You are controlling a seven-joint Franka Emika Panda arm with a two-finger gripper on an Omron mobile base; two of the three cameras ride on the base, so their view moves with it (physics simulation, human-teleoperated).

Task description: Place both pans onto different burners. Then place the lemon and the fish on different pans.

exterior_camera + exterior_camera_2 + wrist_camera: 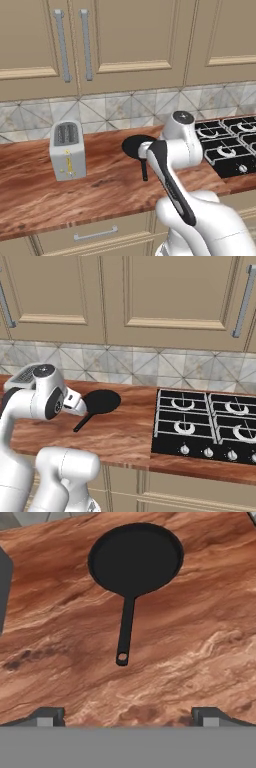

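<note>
Now the arm folds low over the table (200, 637), pincer (128, 718) spread wide and pinching nothing, hanging above the black pan (135, 559) lying flat left of the burners (205, 418).

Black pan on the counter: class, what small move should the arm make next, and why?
Probably lower the open gripper toward the black pan's handle. The black pan lies empty on the wooden counter, left of the hob, whose burners stand bare. The fingers hang apart above the counter, short of the handle's end.
</note>
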